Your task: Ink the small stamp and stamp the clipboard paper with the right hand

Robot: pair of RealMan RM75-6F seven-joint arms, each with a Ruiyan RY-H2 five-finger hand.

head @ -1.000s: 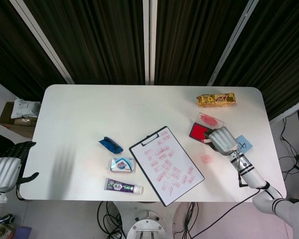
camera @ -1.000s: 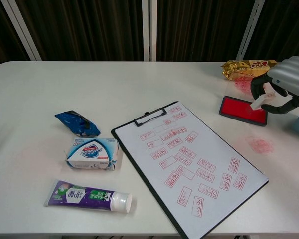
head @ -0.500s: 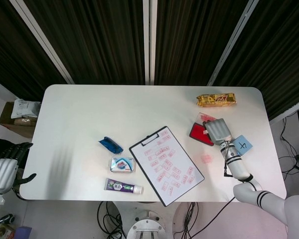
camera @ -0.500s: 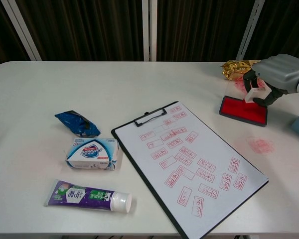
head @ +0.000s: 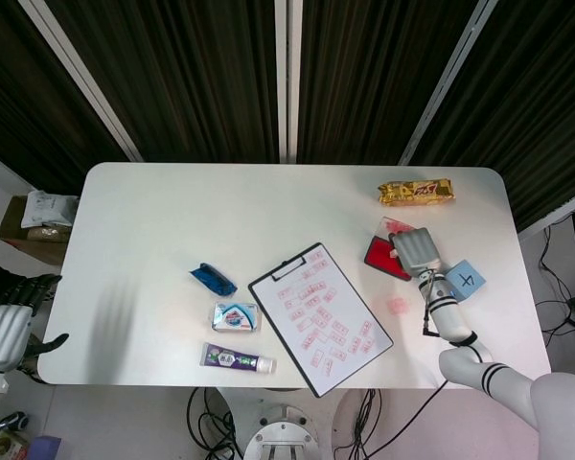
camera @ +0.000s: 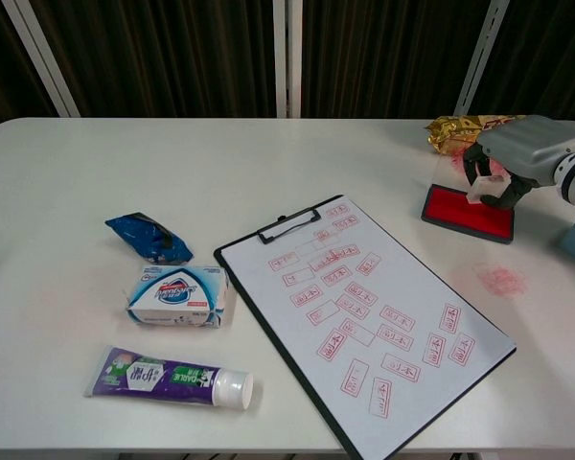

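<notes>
Your head view looks straight down from high up; chest view is low, near, facing forward. Both share the table [head: 172, 211] and clipboard [camera: 364, 316].

Silver-grey right hand [camera: 519, 153] with black fingers [camera: 476, 163], white forearm

Both views are bright and evenly lit from above. The white tabletop [head: 268, 211] shows only soft, short shadows, with a faint grey smear near its left edge. The dark curtain [head: 172, 67] stays dim. Both views are sharp; the table's edges bow slightly in the head view.
</notes>
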